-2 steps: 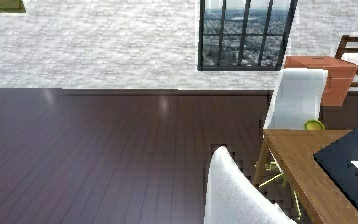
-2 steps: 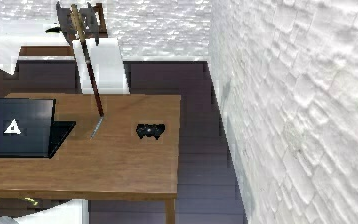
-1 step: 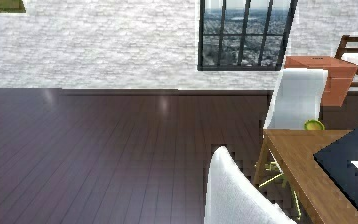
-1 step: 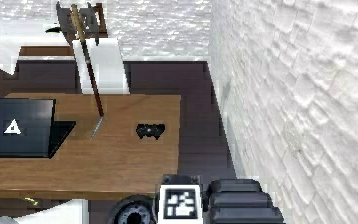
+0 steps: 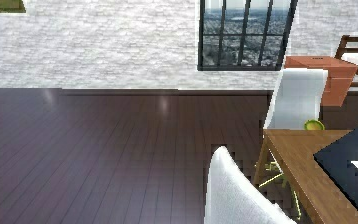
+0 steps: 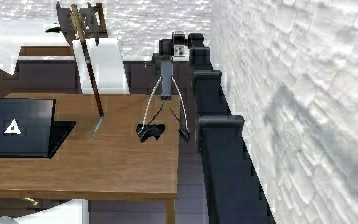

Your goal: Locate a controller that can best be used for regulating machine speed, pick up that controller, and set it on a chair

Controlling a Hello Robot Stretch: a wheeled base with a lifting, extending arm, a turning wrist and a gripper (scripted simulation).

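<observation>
Dark, glossy plank floor (image 5: 107,150) runs back to a white, rough-textured brick wall (image 5: 97,45); the same pale brick fills the arm side view's right. A rectangular table (image 6: 97,165) of warm brown wood grain stands at the forward view's lower right. The arm (image 6: 222,150), a dark square bar, rises past the table's edge. Smooth white chairs with rounded backs stand around the table: one chair (image 5: 237,192) low in the forward view, a second chair (image 5: 299,97) beyond it. A black-framed window (image 5: 245,32) with thin bars looks onto a city, and an orange-brown dresser (image 5: 322,78) stands below it to the right. A flat black laptop (image 6: 22,128) lies on the table, its lid bearing a white triangle mark. A long brown stick (image 6: 87,70) with a grey tip stands tilted on the tabletop. The gripper (image 6: 167,125) points its thin curved fingers (image 6: 150,108) down at the tabletop; whether it holds anything cannot be told. Just by the fingertips a small black two-lobed object (image 6: 152,131), shaped like a handheld controller, lies on the wood near the table's arm-side edge.
</observation>
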